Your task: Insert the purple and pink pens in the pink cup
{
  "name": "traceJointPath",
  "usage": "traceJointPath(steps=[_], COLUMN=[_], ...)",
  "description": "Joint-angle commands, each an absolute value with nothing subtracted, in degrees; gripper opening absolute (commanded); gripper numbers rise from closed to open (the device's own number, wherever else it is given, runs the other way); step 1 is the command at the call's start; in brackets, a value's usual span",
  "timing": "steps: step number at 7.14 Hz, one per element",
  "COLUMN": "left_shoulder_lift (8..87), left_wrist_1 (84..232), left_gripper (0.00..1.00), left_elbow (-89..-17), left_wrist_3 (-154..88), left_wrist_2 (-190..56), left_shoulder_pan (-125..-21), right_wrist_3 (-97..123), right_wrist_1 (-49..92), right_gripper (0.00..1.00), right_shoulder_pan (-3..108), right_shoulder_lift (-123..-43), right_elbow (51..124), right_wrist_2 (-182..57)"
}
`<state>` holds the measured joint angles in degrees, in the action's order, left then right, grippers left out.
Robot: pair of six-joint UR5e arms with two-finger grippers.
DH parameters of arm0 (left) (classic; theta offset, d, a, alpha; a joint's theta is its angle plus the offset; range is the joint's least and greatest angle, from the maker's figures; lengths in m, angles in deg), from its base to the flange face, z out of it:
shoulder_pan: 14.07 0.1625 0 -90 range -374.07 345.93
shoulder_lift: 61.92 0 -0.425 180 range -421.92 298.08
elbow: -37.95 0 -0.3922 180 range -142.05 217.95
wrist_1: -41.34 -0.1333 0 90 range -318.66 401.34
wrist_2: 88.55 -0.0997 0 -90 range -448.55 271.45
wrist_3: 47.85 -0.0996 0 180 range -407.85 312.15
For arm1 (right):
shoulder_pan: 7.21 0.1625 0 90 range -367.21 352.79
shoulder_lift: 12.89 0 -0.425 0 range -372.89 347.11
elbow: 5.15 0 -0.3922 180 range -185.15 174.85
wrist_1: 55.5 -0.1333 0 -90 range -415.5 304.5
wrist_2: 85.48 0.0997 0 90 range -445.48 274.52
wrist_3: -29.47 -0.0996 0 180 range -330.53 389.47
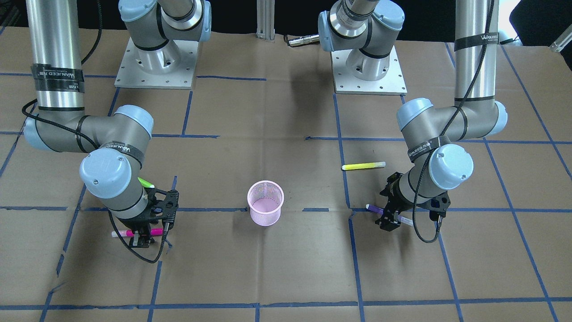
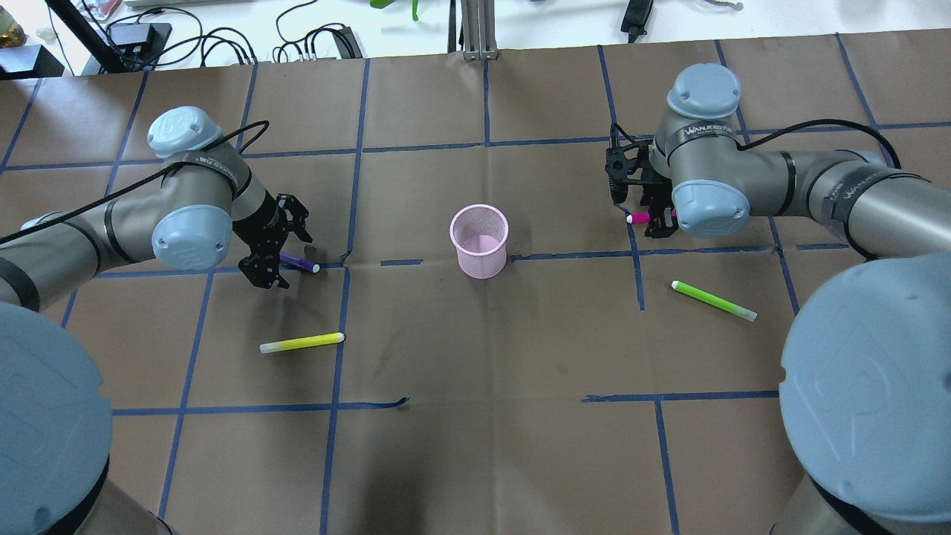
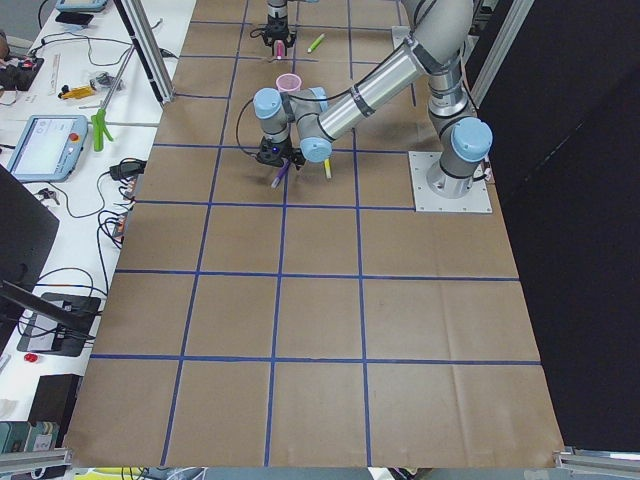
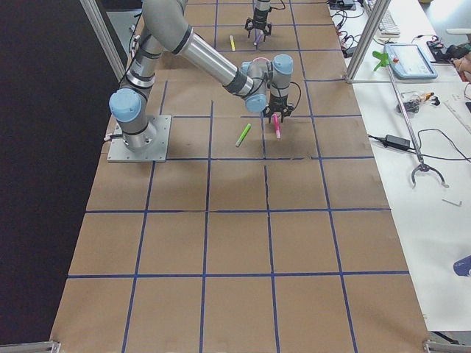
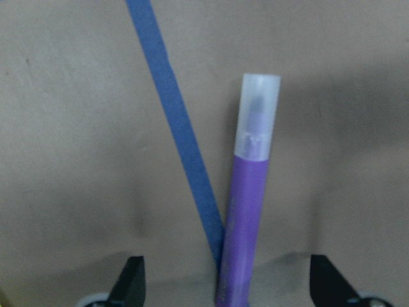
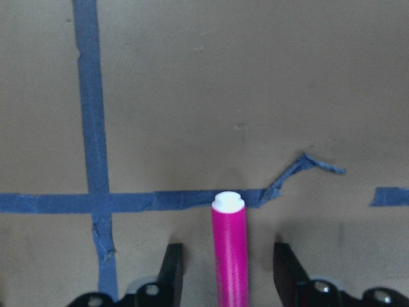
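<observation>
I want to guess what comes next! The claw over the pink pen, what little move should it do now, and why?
Probably squeeze shut. The right claw is open and straddles the pink pen, with gaps on both sides. The pen lies on the table, so it needs gripping before it can go to the pink cup.
</observation>
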<state>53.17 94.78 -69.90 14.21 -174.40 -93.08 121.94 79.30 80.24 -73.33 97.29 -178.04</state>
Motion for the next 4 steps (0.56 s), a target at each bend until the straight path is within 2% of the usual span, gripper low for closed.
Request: traceJointPath(steps=[1,3,4], left_shoulder_lift=[53.0,53.0,53.0], left_wrist_1=[93.7,93.6,93.6], left_gripper=[0.7,0.55,0.48], left_elbow=[-69.9,-69.9,-69.9], left_wrist_3=[13.9,13.9,13.9], left_wrist_2=[-174.2,-174.2,-174.2], left_shoulder_pan=[-93.1,-93.0,-93.0], right_wrist_3=[122.4,122.5,122.5], right_wrist_1=[79.3,79.8,80.3], right_gripper=[0.51,0.41,0.3], right_shoulder_pan=[80.2,80.2,80.2], right_shoulder_lift=[-73.3,-73.3,-73.4], right_elbow=[97.2,97.3,97.5], right_wrist_2=[-178.1,-178.1,-178.2])
